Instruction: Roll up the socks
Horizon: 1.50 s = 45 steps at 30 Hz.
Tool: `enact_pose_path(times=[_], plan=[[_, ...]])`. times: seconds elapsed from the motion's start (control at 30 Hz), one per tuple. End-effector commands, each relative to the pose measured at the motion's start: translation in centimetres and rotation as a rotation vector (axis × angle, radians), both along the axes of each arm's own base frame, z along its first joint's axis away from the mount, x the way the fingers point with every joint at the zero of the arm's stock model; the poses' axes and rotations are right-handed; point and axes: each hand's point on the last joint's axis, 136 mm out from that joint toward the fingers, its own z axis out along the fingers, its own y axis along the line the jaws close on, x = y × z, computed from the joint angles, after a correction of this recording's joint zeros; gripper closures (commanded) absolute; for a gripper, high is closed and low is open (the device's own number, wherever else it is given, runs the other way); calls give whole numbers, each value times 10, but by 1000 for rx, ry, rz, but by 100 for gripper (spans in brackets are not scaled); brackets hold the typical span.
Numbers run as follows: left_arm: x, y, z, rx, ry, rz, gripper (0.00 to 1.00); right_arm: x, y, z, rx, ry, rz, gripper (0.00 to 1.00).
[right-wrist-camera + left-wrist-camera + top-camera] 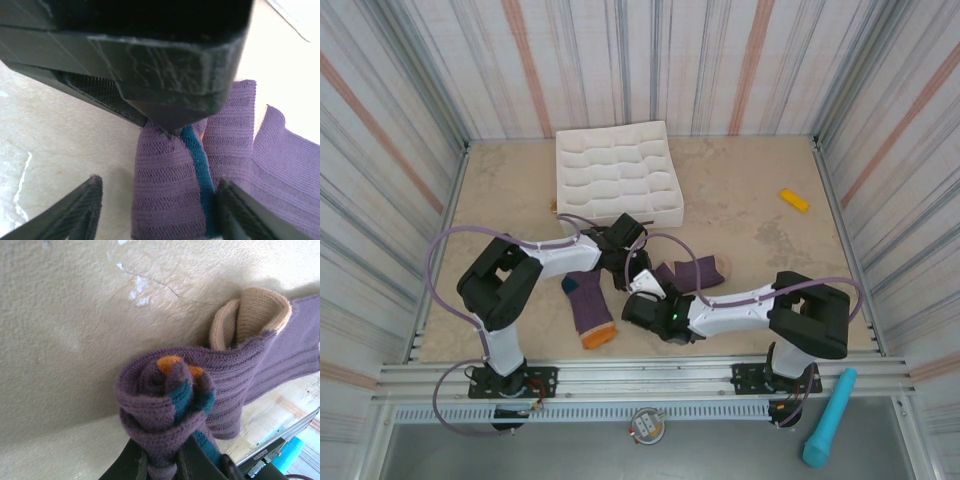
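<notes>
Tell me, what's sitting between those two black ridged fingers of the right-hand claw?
The rolled-up purple knit sock with a teal stripe lies between those fingers, seen in the right wrist view.

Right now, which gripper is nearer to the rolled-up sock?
Left. The left gripper is shut on the rolled-up sock; the right gripper stands open around it, not yet gripping.

White compartmented tray [655, 210] at rear — yellow piece [794, 200] off right; teal cylinder [830, 418] bottom right.
</notes>
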Motion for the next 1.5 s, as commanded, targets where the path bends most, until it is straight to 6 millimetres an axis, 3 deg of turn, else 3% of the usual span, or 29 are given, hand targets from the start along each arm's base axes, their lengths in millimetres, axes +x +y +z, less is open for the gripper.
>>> enact_pose_path(times=[0.0,0.17,0.37,0.57,0.73,0.87,1.17,1.47], plan=[[-15,13,-13,49,64,-16,100,-1,-6,-13,-67,1,-22,46],[-16,15,-15,49,67,-11,100,-2,-9,-22,-86,8,-42,56],[-16,17,-16,51,71,-10,100,-7,-15,-21,-93,-10,-45,58],[-15,15,-15,40,73,-11,99,-11,-16,-30,-80,21,-39,80],[-13,14,-12,20,61,-7,63,-15,-14,-35,-50,44,-25,97],[-11,12,-8,1,46,-4,49,-20,-12,-37,14,86,-10,100],[-8,11,-2,-29,9,7,28,-23,-21,-36,213,232,-28,100],[-2,12,11,-75,-59,43,25,-24,-39,-45,450,414,-108,100]])
